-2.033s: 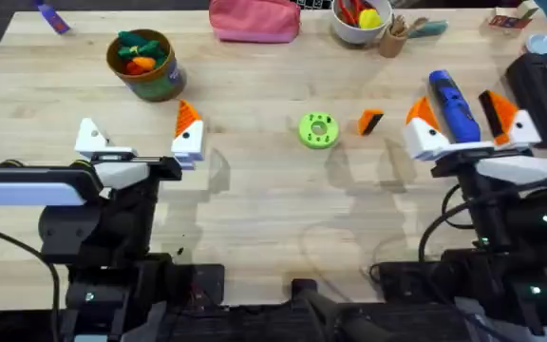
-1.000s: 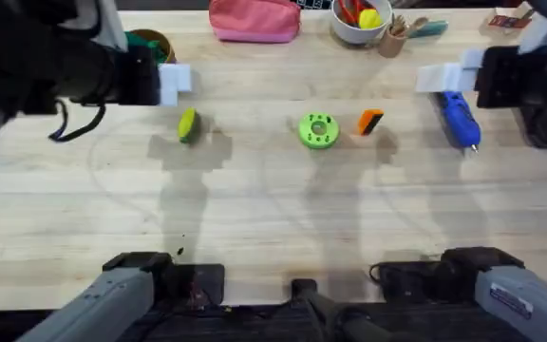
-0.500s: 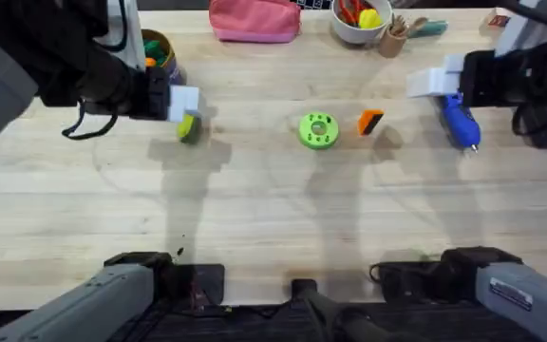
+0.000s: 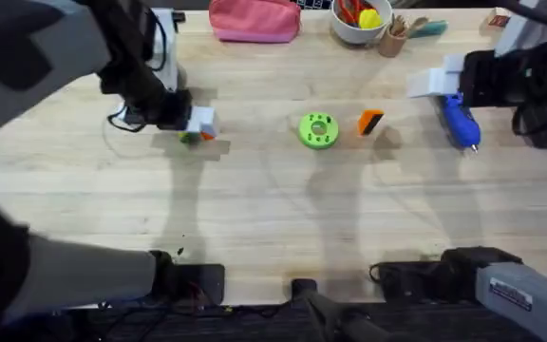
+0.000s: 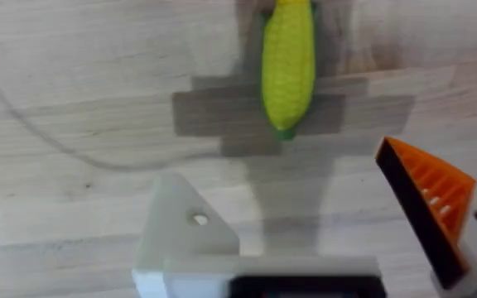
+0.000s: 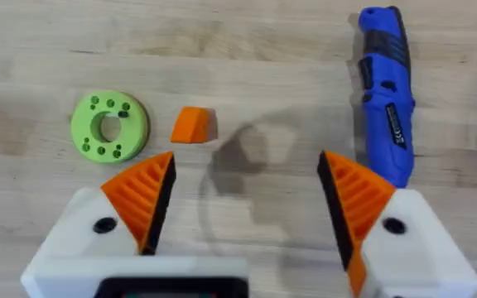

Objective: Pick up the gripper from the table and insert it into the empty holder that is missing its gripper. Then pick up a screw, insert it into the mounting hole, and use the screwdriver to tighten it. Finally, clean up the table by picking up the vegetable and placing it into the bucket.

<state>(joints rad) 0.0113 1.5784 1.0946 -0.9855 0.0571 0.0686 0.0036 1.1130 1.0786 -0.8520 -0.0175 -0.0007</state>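
Lowering from its raised position of a second ago, the left hand [image 4: 196,123] is now brought down close to the light plank-grained wooden table [image 4: 273,218], just above the small oval yellow-and-green toy vegetable [image 5: 288,66]. In the left wrist view its fingers are seen spread apart. One is the bare white plastic holder [image 5: 185,240] with an empty mounting hole, and the other carries an orange ribbed tip. The vegetable lies ahead of the fingers, not yet between them.

The right hand [image 6: 247,165] has hardly been moved in the last half second. It is held spread, both orange tips fitted, above the blue cylindrical electric screwdriver [image 4: 459,119].

From this it is judged that the clean-up step is being attempted out of order. The loose orange ribbed wedge-shaped gripper [image 4: 370,122] is left lying on the table beside the round green plastic disc [image 4: 318,130], and the holder is still unfilled.

The far-left part of the table, where the olive-green tin bucket stood a moment ago, is covered in the overhead view by the dark, blurred bulk of the left arm. The vegetable is mostly masked there too. Whether screws sit in the disc's holes cannot be made out.
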